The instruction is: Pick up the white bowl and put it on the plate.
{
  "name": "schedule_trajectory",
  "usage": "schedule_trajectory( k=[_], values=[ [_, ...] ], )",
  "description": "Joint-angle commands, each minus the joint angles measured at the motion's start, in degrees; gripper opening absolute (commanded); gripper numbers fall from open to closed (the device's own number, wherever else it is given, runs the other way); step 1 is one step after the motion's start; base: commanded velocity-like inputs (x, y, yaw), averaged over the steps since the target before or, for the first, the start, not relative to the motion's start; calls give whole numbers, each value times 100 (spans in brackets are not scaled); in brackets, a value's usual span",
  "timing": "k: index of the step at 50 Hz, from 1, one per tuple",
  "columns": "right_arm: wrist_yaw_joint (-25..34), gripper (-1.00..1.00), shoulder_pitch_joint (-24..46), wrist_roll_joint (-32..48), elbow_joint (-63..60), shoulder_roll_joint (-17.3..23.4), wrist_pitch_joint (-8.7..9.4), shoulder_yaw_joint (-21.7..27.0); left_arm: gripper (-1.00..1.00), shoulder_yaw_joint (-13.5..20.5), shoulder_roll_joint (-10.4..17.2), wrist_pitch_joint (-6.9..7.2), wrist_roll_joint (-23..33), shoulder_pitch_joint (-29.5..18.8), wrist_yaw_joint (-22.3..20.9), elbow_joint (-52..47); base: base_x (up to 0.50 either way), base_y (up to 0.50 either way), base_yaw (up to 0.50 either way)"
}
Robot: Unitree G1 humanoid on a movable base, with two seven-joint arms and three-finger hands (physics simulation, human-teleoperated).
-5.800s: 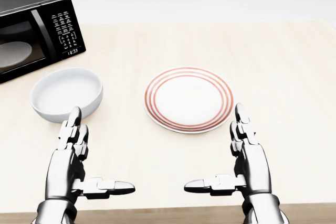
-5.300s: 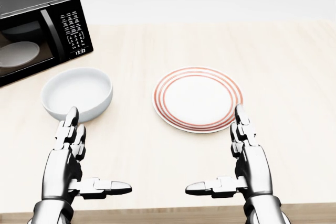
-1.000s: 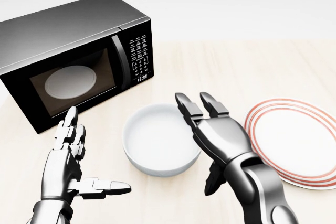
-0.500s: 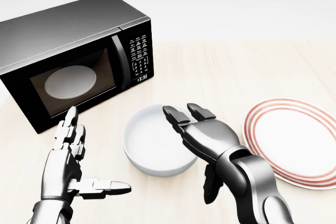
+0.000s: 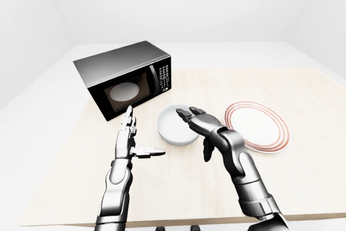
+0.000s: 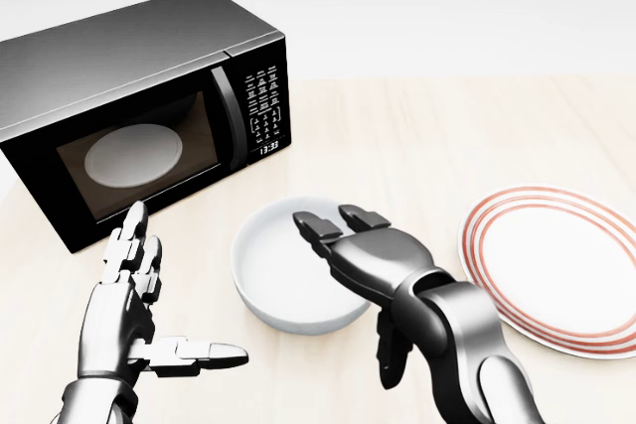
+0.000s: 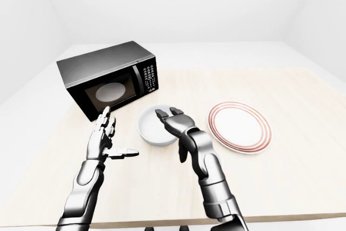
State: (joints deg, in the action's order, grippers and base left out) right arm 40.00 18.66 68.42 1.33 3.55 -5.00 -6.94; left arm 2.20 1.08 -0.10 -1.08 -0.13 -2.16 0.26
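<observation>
- The head view is close up: it shows the clock digits on the microwave (image 6: 149, 116), but not the room.
- The two eye views show more: pale walls, the whole tan surface (image 5: 303, 182) and both long arms.
- There is one bowl (image 6: 278, 270), white, sitting on the surface just below the microwave's button side in the head view.
- There is one plate (image 6: 556, 265), white with red rings (it is cut off at the right edge of the head view, but the eye views show all of it). It lies to the right of the bowl, near it but not touching.
- There is one microwave, black, with its door shut and a pale round dish seen through the glass.
- There are two robot hands.
- The right robot hand (image 6: 363, 260) is open, fingers pointing left. Two fingers (image 6: 320, 227) reach over the bowl's right rim and the thumb hangs down outside the bowl. It grips nothing.
- The left robot hand (image 6: 134, 305) is open too, fingers pointing up and thumb pointing right. It is left of the bowl and apart from it (it holds nothing).
</observation>
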Motion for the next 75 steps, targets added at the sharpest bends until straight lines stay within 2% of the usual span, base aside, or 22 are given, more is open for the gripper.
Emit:
schedule_trajectory(
  k=[1,20,57,75],
  values=[
    [0,100,124,53,196,-35,0,-27,100,0,0,0,0,0,0,0,0,0,0],
    [0,100,474,64,544,-88,0,-37,100,0,0,0,0,0,0,0,0,0,0],
    [0,100,431,321,1171,-92,0,-136,100,0,0,0,0,0,0,0,0,0,0],
    [-180,100,428,427,1416,-106,0,-176,100,0,0,0,0,0,0,0,0,0,0]
  ],
)
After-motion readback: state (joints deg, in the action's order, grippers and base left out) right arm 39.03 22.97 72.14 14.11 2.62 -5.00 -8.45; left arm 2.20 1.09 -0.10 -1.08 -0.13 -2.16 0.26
